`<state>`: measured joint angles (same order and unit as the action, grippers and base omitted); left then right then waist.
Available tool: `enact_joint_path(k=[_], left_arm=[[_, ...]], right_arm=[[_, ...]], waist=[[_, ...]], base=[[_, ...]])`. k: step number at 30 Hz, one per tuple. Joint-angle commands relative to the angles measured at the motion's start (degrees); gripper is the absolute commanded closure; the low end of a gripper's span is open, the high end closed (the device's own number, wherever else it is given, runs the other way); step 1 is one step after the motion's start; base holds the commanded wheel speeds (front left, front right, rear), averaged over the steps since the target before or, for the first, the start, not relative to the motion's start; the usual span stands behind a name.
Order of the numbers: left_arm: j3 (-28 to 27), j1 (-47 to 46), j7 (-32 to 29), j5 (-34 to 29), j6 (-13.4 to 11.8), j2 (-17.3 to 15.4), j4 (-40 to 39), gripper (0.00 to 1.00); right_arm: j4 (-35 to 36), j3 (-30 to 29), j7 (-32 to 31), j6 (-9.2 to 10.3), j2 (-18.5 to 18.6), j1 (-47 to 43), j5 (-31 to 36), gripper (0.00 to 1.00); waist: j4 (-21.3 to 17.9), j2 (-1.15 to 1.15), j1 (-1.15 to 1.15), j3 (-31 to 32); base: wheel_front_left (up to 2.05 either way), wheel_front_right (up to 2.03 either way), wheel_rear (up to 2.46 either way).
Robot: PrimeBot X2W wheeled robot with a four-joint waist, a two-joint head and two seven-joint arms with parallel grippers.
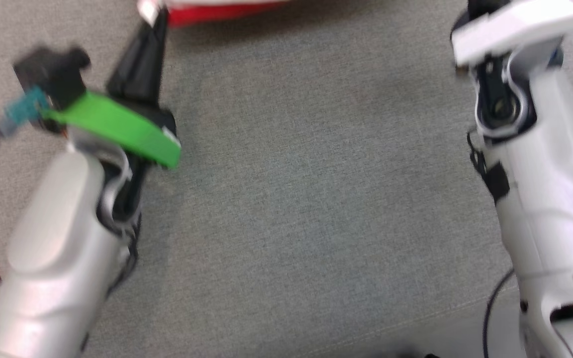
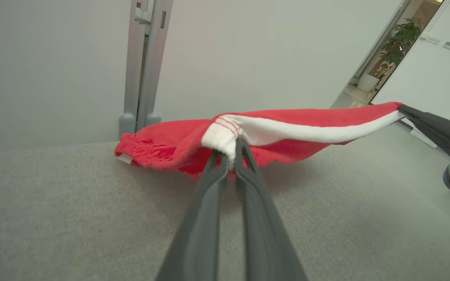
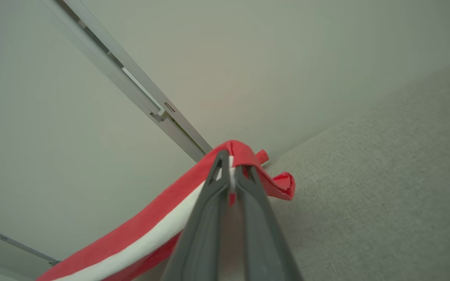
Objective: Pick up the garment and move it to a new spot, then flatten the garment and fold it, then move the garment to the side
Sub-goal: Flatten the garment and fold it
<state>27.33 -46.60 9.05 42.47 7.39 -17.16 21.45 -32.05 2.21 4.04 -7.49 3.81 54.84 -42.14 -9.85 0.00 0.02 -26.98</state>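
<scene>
- The left gripper (image 2: 231, 150), at the centre of its wrist view, pinches a white-banded corner of the red garment (image 2: 162, 146), jaws pressed tight on the cloth.
- The right gripper (image 3: 229, 166), mid-frame in its own view, clamps the band's opposite end.
- The garment stretches between them above the grey fabric surface (image 1: 316, 199). Its bunched far end appears to hang in the air, and it shows as a red strip along the head view's top edge.

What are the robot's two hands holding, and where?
Both hold the red garment: the left gripper pinches its white edge band at one end, the right gripper at the other end.
</scene>
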Motion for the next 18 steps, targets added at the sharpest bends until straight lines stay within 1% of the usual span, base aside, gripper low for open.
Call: enact_joint_path(k=[1,2,6,9,11,13,15,17,18], left_arm=[[0.7,5.2,1.8,1.4,0.1,-0.2,-0.7,1.00],[2.1,9.5,2.8,2.3,0.1,-0.1,-1.2,1.00],[3.9,23.8,5.1,4.0,0.1,-0.1,-4.1,1.00],[3.4,33.4,5.7,5.7,-0.6,0.5,-7.4,1.00],[3.5,39.5,5.9,6.0,-1.6,0.0,-10.1,1.00],[3.4,45.1,6.0,6.5,-3.2,-0.5,-13.1,1.00],[3.2,50.1,6.0,8.1,-4.3,-0.6,-16.6,1.00],[2.9,53.6,5.6,9.2,-5.7,-1.3,-20.8,1.00],[2.9,54.4,5.4,9.6,-6.0,-1.4,-22.4,1.00]], right_arm=[[1.8,0.8,-0.3,0.00,1.7,-5.6,-0.7,1.00],[3.2,1.8,-0.6,-0.01,2.4,-10.3,-1.4,1.00],[9.1,4.0,-1.8,-0.01,5.6,-27.0,-3.9,1.00],[13.9,5.4,-3.3,0.00,8.1,-38.9,-5.0,1.00],[17.3,5.5,-4.2,0.01,9.6,-46.6,-5.5,1.00],[21.3,4.8,-5.2,0.02,10.9,-53.9,-6.0,1.00],[25.9,2.8,-6.3,0.04,11.6,-60.5,-6.5,1.00],[31.4,0.4,-7.6,0.05,11.5,-65.7,-6.8,1.00],[33.4,-0.8,-8.3,0.05,11.1,-67.0,-7.0,1.00]], waist=[[0.5,0.00,-0.02,5.6],[0.7,0.00,-0.02,6.8],[2.0,0.00,-0.02,10.9],[3.2,0.00,-0.02,14.2],[4.0,0.00,-0.02,16.4],[4.7,0.00,-0.02,17.8],[5.4,0.00,-0.02,18.5],[6.1,0.00,-0.02,18.1],[6.4,0.00,-0.02,17.7]], base=[[0.00,0.00,0.00],[0.00,0.00,0.00],[0.00,0.00,0.00],[0.00,0.00,0.00],[0.00,0.00,0.00],[0.00,0.00,0.00],[0.00,0.00,0.00],[0.00,0.00,0.00],[0.00,0.00,0.00]])
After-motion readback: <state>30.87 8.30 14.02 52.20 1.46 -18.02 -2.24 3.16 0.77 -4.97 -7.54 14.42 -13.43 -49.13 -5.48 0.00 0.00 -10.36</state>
